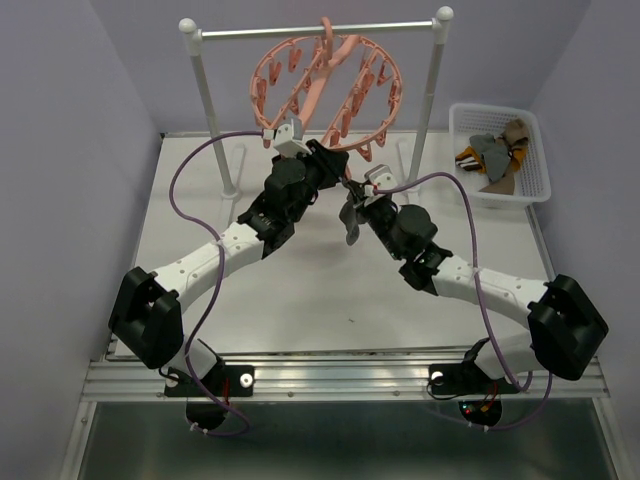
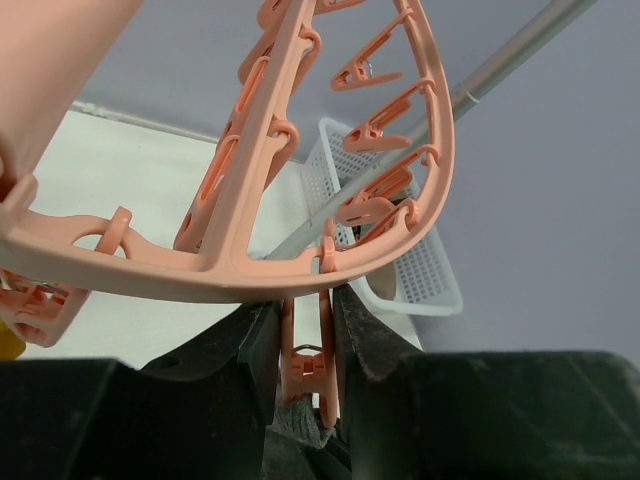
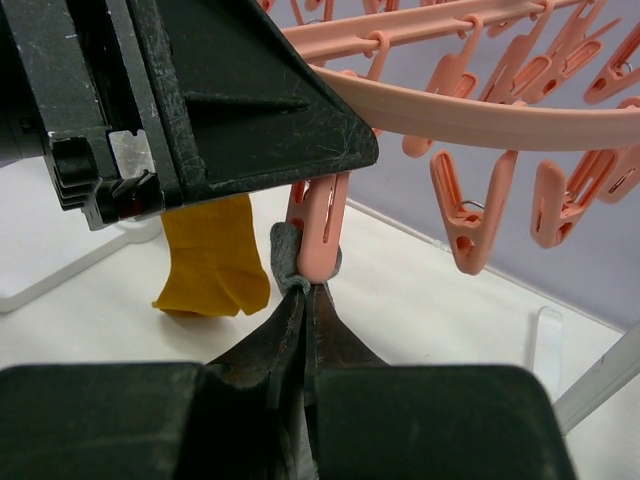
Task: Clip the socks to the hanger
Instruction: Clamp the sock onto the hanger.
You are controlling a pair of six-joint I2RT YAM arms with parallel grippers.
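Now grey sock upright, top at clip; right gripper clamping it, left gripper squeezing clip.

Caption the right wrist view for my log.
Right gripper holds a grey sock at a clip pinched by the left gripper; mustard sock hanging behind.

Left gripper pinches a pink clip between its dark fingers; a scrap of grey sock sits at the clip's lower end; the hanger ring arcs overhead; white mesh basket behind, metal rail slanting above it.
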